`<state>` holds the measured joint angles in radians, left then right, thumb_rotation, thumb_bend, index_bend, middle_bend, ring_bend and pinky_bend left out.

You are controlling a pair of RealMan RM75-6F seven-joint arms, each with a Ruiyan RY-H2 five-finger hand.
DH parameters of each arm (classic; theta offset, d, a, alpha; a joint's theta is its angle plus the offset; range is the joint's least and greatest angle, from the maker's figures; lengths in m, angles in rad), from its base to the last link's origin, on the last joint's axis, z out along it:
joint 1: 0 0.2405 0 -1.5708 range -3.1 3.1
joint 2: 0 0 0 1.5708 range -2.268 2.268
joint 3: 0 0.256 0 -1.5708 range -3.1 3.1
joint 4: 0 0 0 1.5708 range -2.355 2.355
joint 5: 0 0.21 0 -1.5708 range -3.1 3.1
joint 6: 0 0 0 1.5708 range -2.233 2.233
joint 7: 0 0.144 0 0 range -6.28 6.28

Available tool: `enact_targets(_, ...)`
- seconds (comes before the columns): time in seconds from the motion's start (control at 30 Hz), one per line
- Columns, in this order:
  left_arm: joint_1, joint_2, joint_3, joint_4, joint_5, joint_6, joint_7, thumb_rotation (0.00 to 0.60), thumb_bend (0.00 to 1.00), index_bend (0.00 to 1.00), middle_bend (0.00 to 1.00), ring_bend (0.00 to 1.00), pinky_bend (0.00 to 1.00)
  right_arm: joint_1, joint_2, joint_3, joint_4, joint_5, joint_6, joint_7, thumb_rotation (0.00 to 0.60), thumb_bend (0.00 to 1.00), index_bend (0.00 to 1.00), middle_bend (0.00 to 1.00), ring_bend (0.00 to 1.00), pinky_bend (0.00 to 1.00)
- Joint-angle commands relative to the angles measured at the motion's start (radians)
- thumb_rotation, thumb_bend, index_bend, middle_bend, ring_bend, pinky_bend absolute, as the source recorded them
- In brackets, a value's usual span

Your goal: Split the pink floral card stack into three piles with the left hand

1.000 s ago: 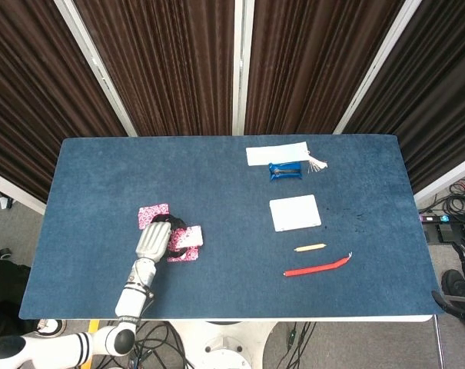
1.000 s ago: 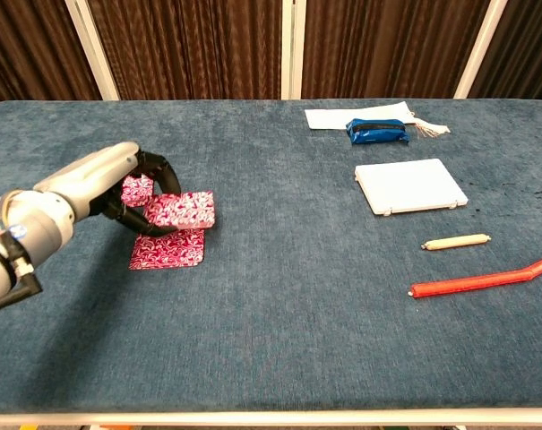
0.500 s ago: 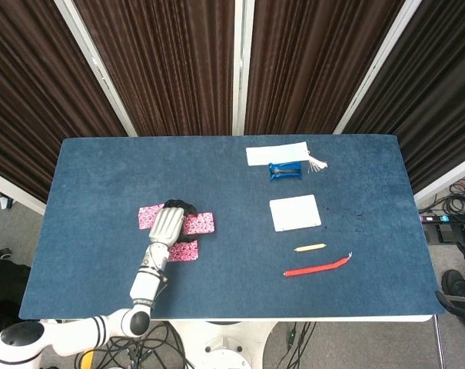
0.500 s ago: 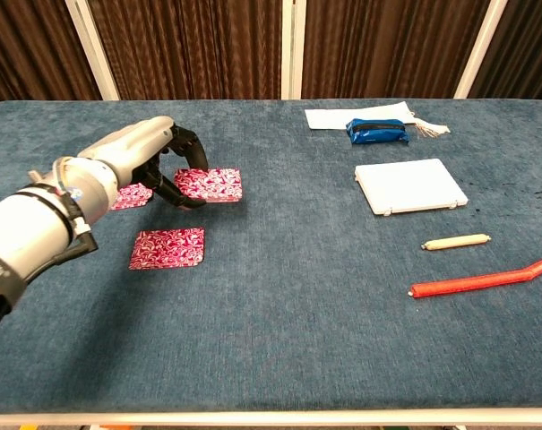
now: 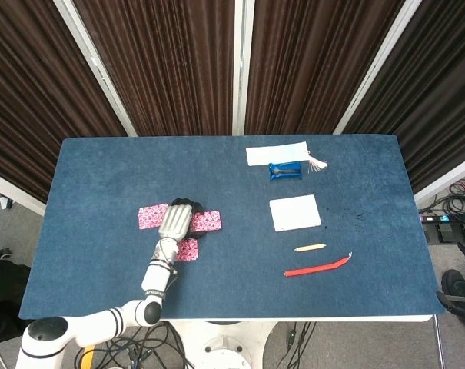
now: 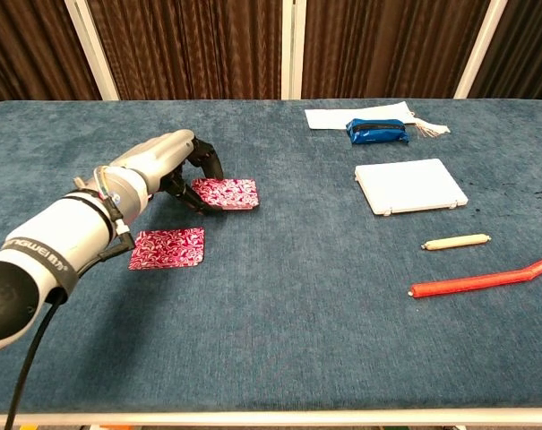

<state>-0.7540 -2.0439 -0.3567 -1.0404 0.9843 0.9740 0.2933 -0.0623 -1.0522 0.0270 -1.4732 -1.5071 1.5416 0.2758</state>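
From the head camera, the left hand (image 5: pixel 176 220) reaches out over the blue table (image 5: pixel 101 169) with its back turned upward, and its dark fingers (image 5: pixel 187 204) curl down onto the near edge of a pink floral pile (image 5: pixel 207 221) lying just to its right. A second pink pile (image 5: pixel 151 216) shows on the hand's other side, partly covered by it. A third pile (image 5: pixel 187 249) peeks out beside the wrist, nearer the robot. Far off to the hand's right lie a white sheet (image 5: pixel 276 154), a blue pouch (image 5: pixel 286 171), a white box (image 5: pixel 295 213), a tan stick (image 5: pixel 310 247) and a red stick (image 5: pixel 317 267).

From the chest camera, the left hand (image 6: pixel 167 161) has its fingertips at the left edge of the pile in front of it (image 6: pixel 226 193), one toward the far side and one toward the near side. Whether that pile rests flat on the cloth or is held slightly raised cannot be told. The nearer pile (image 6: pixel 167 247) lies flat below the forearm, apart from the hand. The right hand appears only at the right edge of the head view.
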Motion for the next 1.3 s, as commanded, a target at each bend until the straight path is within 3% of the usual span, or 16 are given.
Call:
enact_targets(0.03,-0.005,-0.006,0.003,0.014,0.001,-0.008,-0.007,0.6,0.23,0.41,0.45,0.21,0.17,0.001,-0.002,-0.001,0.001,0.0,-0.002,-0.001,0.6,0.11,0.0,0.0,0.0,0.0)
enact_targets(0.43,0.008,0.011,0.03,0.017,0.011,-0.022,-0.027,0.6,0.17,0.2,0.24,0.12,0.17,-0.002,-0.005,0.0,0.015,0.003,-0.002,0.009,0.6,0.11,0.0,0.0,0.0,0.0)
enact_targets(0.73,0.037,0.069,0.039,-0.082,0.041,0.032,-0.028,0.6,0.16,0.19,0.2,0.1,0.17,-0.007,-0.004,0.004,0.025,0.008,0.006,0.028,0.6,0.11,0.0,0.0,0.0,0.0)
enact_targets(1.03,0.162,0.268,0.083,-0.345,0.131,0.218,-0.018,0.6,0.16,0.23,0.22,0.1,0.17,0.004,-0.017,0.006,0.028,-0.013,0.008,0.024,0.6,0.11,0.0,0.0,0.0,0.0)
enact_targets(1.3,0.332,0.511,0.21,-0.466,0.32,0.408,-0.112,0.6,0.15,0.25,0.23,0.1,0.17,0.017,-0.029,-0.01,0.006,-0.07,0.021,-0.003,0.6,0.11,0.0,0.0,0.0,0.0)
